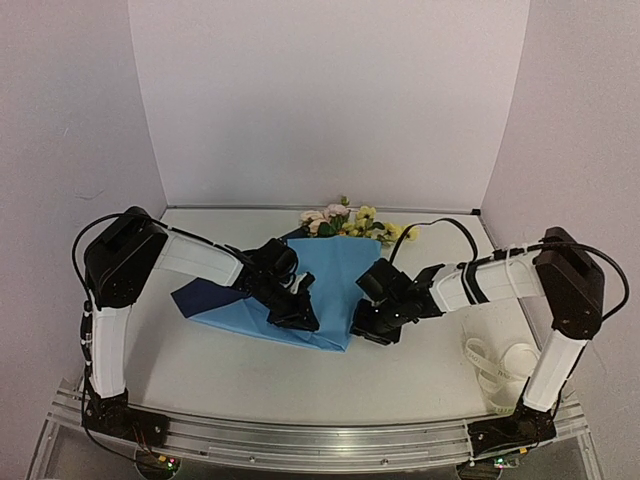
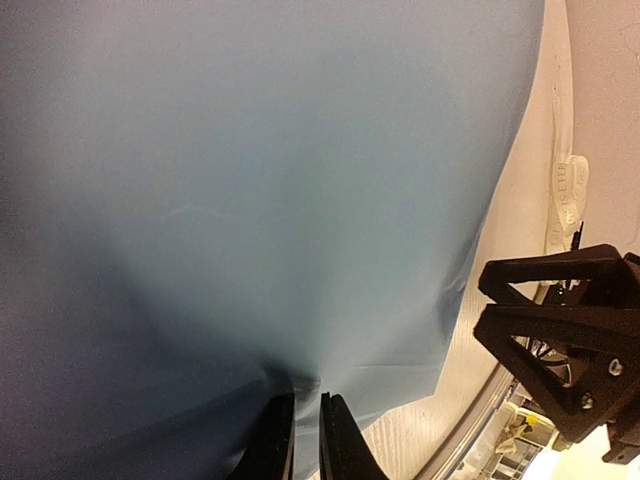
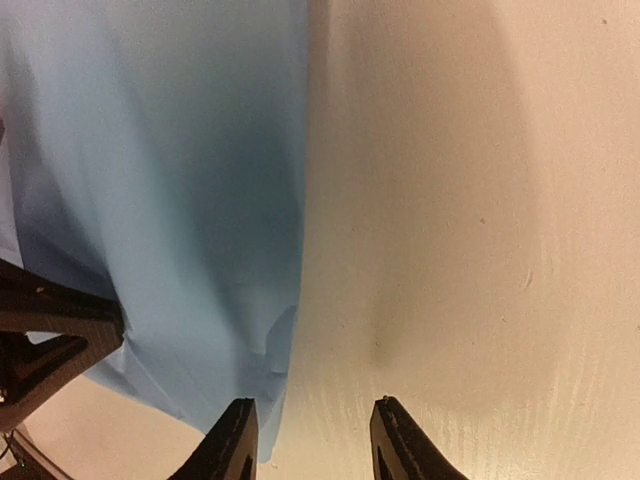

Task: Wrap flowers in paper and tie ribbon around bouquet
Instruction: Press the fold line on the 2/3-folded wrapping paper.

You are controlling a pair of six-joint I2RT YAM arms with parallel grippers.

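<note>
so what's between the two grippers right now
The blue paper. The top view shows its near corner lying between the left gripper and the right gripper.

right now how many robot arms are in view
2: the left arm reaches over the blue paper from the left; the right arm ends at its right edge. None seem hidden.

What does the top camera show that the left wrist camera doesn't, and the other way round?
Top only: the flowers at the far end of the paper. Left wrist only: the left gripper pinching a pucker in that paper, seen close up. Both: the blue paper, the cream ribbon and the right gripper just past the paper's edge.
</note>
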